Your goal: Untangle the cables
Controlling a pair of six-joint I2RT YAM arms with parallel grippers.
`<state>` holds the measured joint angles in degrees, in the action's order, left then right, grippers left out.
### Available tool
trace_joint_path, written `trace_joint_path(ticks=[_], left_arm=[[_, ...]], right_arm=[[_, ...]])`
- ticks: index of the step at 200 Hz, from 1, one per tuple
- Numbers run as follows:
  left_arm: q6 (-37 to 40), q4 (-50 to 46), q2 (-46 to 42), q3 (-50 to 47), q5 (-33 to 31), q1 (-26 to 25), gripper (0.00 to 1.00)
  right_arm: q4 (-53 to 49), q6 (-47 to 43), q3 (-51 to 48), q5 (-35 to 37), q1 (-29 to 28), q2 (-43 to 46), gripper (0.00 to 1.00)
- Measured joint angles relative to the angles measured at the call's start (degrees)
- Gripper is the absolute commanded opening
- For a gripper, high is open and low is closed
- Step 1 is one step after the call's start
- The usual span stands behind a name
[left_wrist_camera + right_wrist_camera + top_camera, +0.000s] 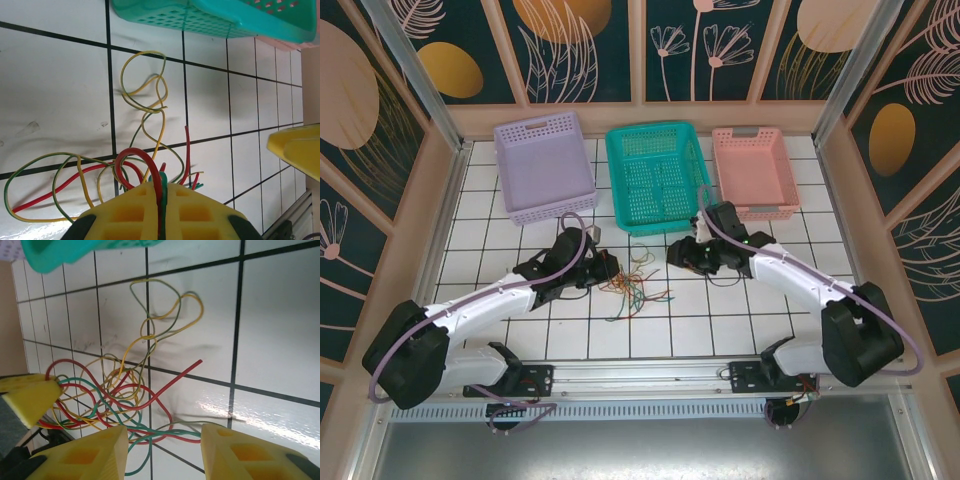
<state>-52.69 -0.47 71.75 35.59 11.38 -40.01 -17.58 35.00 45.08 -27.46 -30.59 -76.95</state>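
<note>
Your left gripper [161,192] clamps red and green cables [632,285]. Your right gripper [165,444] stands open, holding nothing, just right of them.

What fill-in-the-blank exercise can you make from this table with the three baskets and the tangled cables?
1. The teal basket stands between the lilac basket and the ____ one.
2. The left tool is shut on a red cable and a ____ one.
3. The right tool stands ____.
Missing words: pink; green; open.
</note>
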Motion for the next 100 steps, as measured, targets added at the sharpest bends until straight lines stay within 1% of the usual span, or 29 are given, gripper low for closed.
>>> trace_joint_path(ticks=[22, 56, 100], left_arm=[[0.4, 0.1, 0.1, 0.6, 0.2, 0.0, 0.00], [-0.3, 1.6, 0.1, 0.5, 0.5, 0.0, 0.00], [-2.0, 5.5, 0.7, -0.5, 2.6, 0.0, 0.00]], right_arm=[[0.1, 1.3, 0.0, -1.0, -1.2, -2.9, 0.44], [0.9, 4.4, 0.3, -1.4, -5.1, -6.3, 0.45], [7.3, 13.4, -0.1, -3.7, -5.3, -11.0, 0.47]])
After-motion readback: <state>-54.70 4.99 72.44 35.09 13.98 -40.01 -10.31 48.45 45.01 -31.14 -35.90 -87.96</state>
